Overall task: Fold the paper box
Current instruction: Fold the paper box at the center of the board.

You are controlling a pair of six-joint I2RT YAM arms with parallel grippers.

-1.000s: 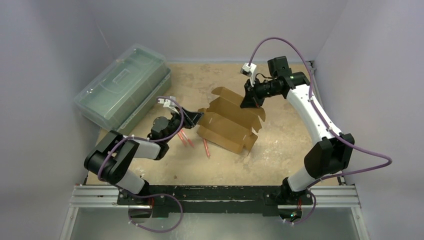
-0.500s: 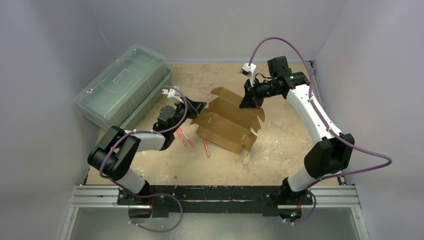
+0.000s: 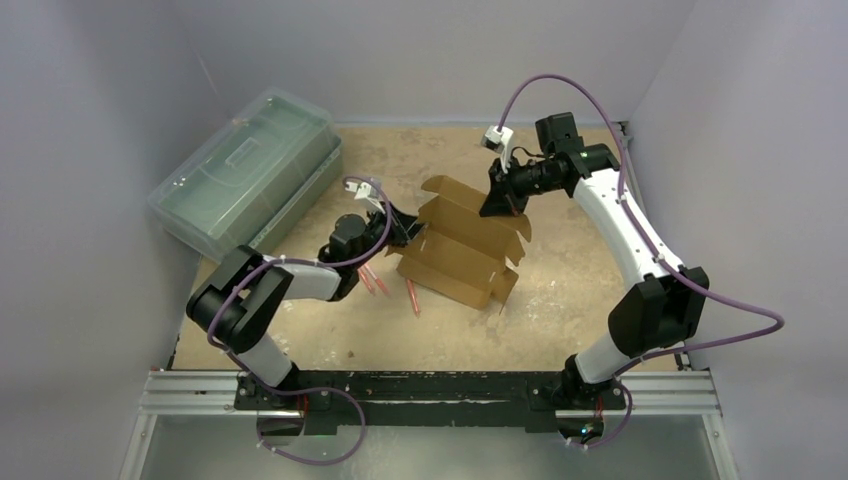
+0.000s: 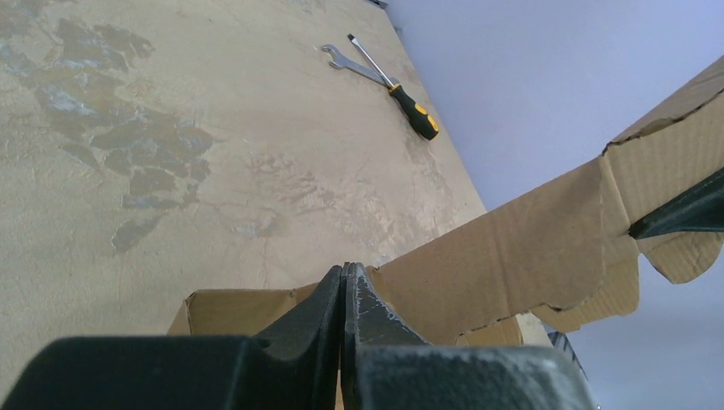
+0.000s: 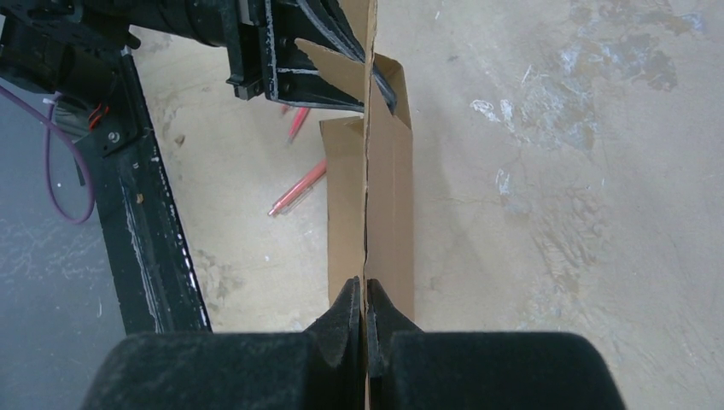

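Note:
The paper box (image 3: 460,250) is a brown cardboard piece, partly opened, with flaps standing up in the middle of the table. My left gripper (image 3: 408,228) is at its left end, jaws pressed together with a thin flap edge between them. In the left wrist view the left gripper (image 4: 343,269) has the box's panels (image 4: 529,248) spreading beyond its tips. My right gripper (image 3: 497,208) holds the back upright flap from above. In the right wrist view the right gripper (image 5: 365,286) is shut on the edge-on cardboard (image 5: 388,213).
A large translucent green case (image 3: 245,170) lies at the back left. Red pens (image 3: 412,297) lie on the table just in front of the box. A yellow-handled screwdriver (image 4: 410,109) and a wrench (image 4: 346,61) lie near the far wall. Walls enclose the table on three sides.
My left gripper has moved right and back to the box's left end and has closed there. The right arm and its grip have not moved.

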